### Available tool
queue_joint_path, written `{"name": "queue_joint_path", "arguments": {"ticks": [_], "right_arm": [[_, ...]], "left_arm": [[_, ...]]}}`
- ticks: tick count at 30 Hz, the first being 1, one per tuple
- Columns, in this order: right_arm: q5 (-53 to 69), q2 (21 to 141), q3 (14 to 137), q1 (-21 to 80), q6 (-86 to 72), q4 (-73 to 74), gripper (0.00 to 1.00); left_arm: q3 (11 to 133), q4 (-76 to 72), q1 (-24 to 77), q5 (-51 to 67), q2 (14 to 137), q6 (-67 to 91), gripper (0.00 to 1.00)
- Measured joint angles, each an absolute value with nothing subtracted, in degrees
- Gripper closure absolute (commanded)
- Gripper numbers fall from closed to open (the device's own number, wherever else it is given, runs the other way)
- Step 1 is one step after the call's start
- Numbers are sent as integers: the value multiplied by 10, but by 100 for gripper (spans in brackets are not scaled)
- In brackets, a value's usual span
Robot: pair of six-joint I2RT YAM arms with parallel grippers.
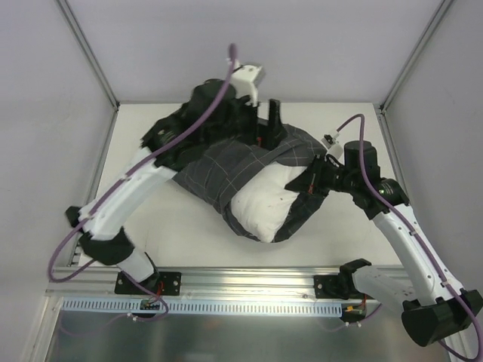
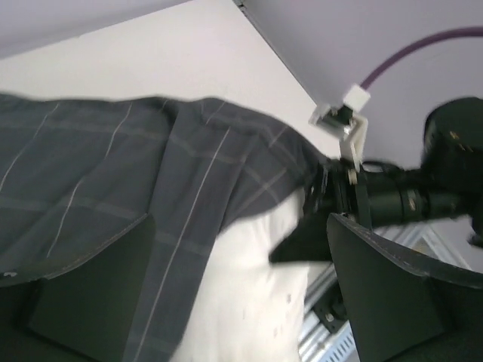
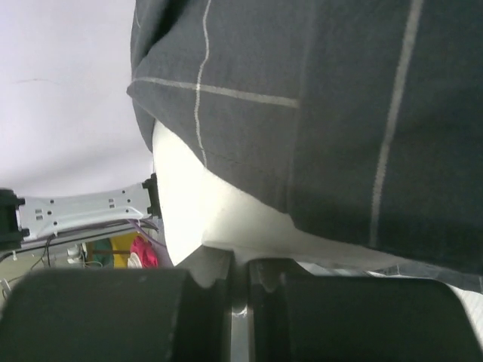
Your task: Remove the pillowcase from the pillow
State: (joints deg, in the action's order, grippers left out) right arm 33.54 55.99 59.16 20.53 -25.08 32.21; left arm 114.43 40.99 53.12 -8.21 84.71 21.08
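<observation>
A plump white rectangular pillow (image 1: pixel 264 202) lies near the middle of the flat white table (image 1: pixel 151 219). Its near end is bare. A dark grey floppy fabric pillowcase (image 1: pixel 223 170) with a thin light grid pattern is bunched over its far and left parts, and a strip of it wraps down the pillow's right side.

The left arm reaches over to the far side. Its left gripper (image 2: pixel 238 226) is released, with the two dark fingers (image 2: pixel 90 279) spread wide above the pillowcase and nothing between them.

The right gripper (image 3: pixel 240 264) is at the pillow's right side and clenched tight. The white edge of the pillow meets its fingertips. I cannot tell whether any fabric is nipped between them.
</observation>
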Motion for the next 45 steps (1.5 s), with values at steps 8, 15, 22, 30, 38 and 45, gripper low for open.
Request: {"name": "queue_joint_path", "arguments": {"ticks": [8,15,22,30,38,45], "right_arm": [[323,536,572,237,-245,320,99],[319,522,550,240,-245,324,99],[319,507,544,249,-237,315,99],[310,449,497,312,-211,303,99],[296,417,497,337,-159,327,99],[265,473,535,347,-161,340,99]], "left_arm": [[1304,430,520,60,1142,151,5],[1325,453,505,128,1198,148,74],[1349,455,461,146,1198,211,100],[1347,469,366,145,1216,315,100],[1273,484,315,183,1231,344,100],[1180,475,289,216,1216,316,2]]}}
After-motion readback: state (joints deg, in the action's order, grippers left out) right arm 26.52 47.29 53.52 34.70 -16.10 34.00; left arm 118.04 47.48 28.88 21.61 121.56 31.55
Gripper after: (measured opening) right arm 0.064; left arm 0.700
